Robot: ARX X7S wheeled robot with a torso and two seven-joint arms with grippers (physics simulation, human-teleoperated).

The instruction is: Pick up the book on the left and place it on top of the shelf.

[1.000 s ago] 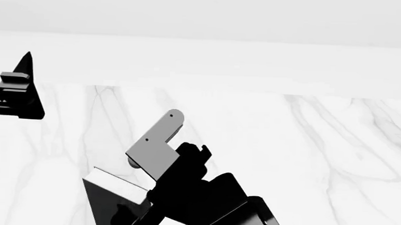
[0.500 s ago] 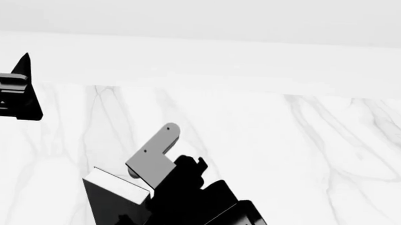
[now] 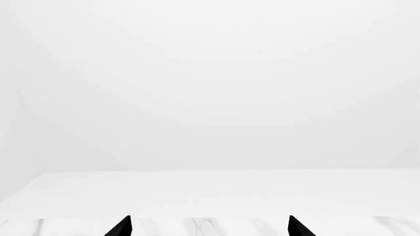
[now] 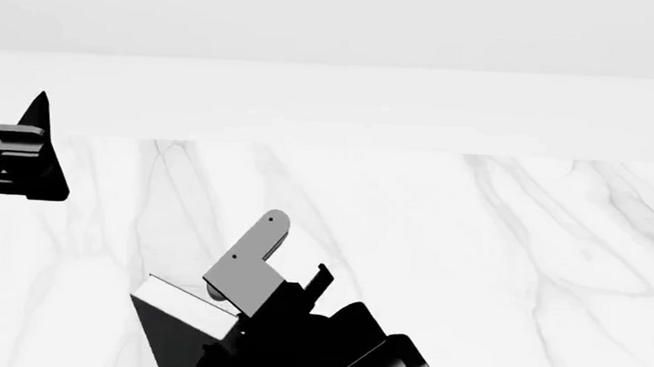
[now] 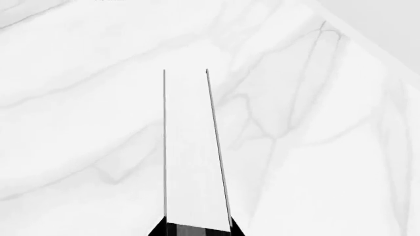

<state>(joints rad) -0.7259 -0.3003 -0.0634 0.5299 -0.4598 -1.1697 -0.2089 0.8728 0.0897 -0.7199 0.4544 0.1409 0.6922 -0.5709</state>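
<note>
Right gripper [image 5: 196, 227] clamped on the book [image 5: 192, 157], black covers pinching white page edges, still standing on the white marble table [image 4: 500, 238]. In the head view, book [image 4: 181, 321] low beside the black right arm [image 4: 321, 338]. Left gripper [image 3: 208, 226] spread wide and empty, far across the table from the book.

Black book [image 4: 175, 333] with white page edges; grey-veined white marble tabletop [image 4: 500, 238].

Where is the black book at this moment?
In the head view the book is at the lower left, held in the right gripper, still standing on the marble table. The right wrist view shows its white page edge between the fingers.
</note>
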